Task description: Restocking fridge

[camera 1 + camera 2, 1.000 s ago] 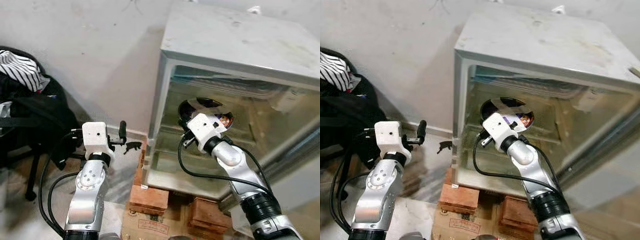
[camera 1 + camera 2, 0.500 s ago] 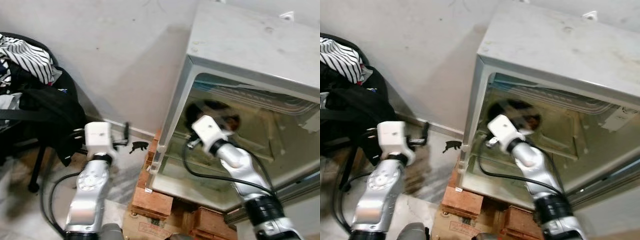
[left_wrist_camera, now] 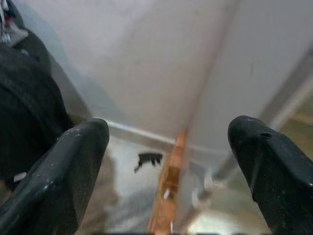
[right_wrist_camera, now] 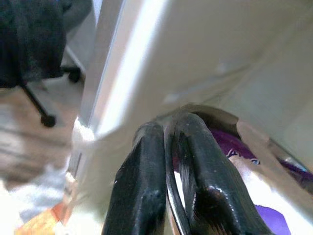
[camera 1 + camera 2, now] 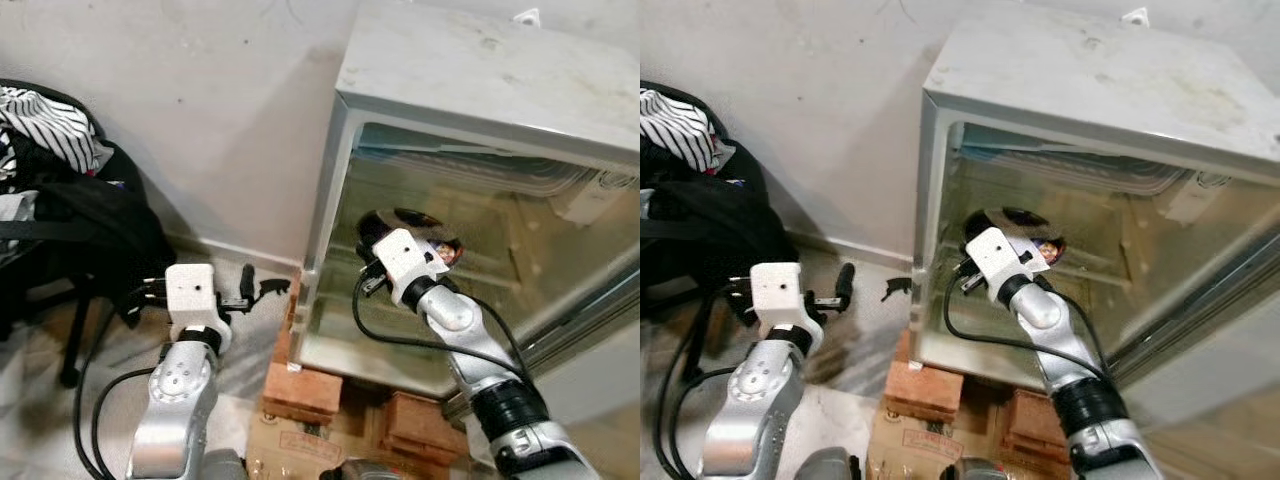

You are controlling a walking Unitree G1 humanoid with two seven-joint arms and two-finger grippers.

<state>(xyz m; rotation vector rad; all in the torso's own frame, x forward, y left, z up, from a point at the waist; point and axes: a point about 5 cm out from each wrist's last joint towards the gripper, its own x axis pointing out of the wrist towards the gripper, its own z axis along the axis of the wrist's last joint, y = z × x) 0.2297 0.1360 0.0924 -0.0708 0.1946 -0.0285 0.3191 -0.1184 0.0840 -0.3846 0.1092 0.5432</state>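
A small grey fridge (image 5: 480, 80) stands open against the wall. My right gripper (image 4: 168, 161) reaches into its upper compartment and is shut on the rim of a dark round bowl (image 5: 400, 218). The bowl holds colourful packets, one of them purple (image 4: 232, 149). The white right wrist block (image 5: 408, 258) hides most of the fingers in the head views. My left gripper (image 3: 168, 161) hangs open and holds nothing, low to the left of the fridge (image 5: 243, 288), above the floor by the wall.
The fridge rests on red bricks (image 5: 300, 385) with a cardboard box (image 5: 290, 445) in front. Its door (image 5: 590, 300) stands open at the right. A chair with a black bag and striped cloth (image 5: 60, 190) is at the left. A small black scrap (image 5: 272, 288) lies on the floor.
The head camera swung left and back, so the picture shifted. My right gripper keeps the bowl inside the fridge. The left arm sits slightly lower.
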